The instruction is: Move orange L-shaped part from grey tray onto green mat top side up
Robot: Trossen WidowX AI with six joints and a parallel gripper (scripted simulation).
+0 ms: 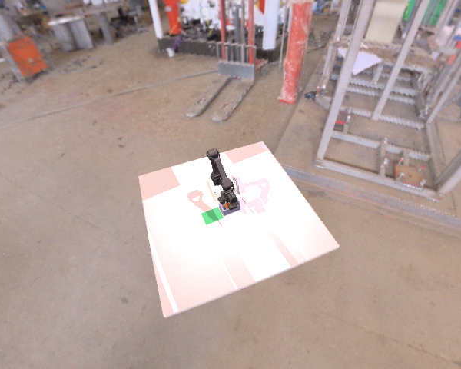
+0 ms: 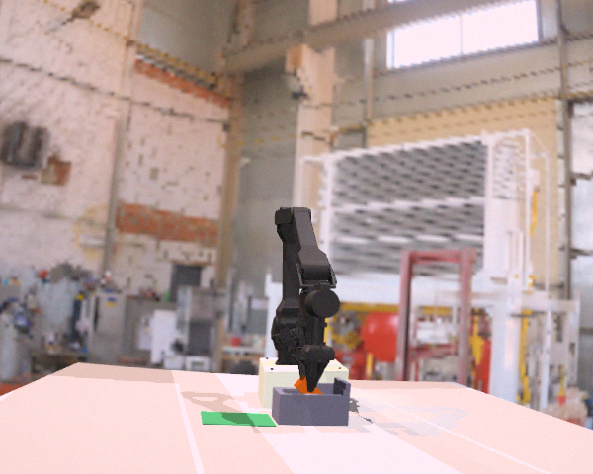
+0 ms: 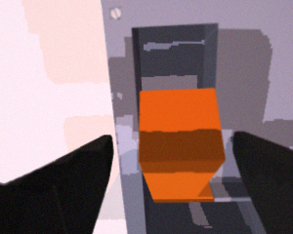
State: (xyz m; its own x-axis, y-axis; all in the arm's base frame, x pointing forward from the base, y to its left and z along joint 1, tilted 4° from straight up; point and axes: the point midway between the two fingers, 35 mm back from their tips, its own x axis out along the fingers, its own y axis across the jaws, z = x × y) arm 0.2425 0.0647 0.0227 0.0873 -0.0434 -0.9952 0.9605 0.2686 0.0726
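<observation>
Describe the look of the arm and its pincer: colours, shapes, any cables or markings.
The arm is matt black all over, built of blocky, angular links with a round drum-shaped joint housing near the wrist. It rises from a pale cream box base. The pincer has two broad, dark, wedge-shaped fingers. No cables, labels or markings show.

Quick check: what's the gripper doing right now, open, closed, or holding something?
Gripper: open, holding nothing; its fingers stand on either side of the raised end of the orange part without touching it.
</observation>
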